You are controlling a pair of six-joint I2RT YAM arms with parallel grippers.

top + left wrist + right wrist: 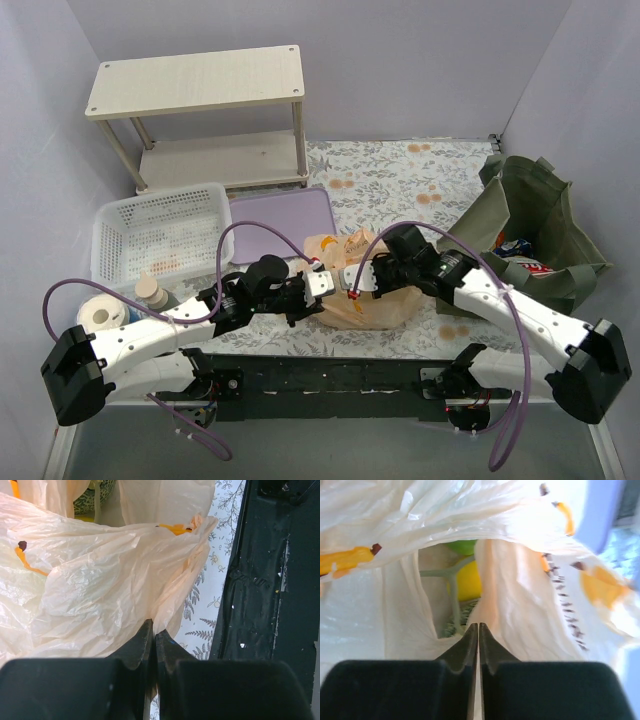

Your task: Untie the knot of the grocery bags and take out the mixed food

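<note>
Gripping the grocery bags [378, 303], which sit mid-surface [400, 170] at 5 o'clock from the lilac tray [280, 212]: left jaws pressed together on a fold at the bags' 9 o'clock side, right jaws shut on nothing, just over the mouth. Knot not visible; mouth looks open, w/ yellow fruit [467, 580] and green fruit [462, 546] inside. Best approach, prob.: pinch the rim with the right jaws, hold both pinches firm, draw apart slowly and low so the thin film doesn't tear
</note>
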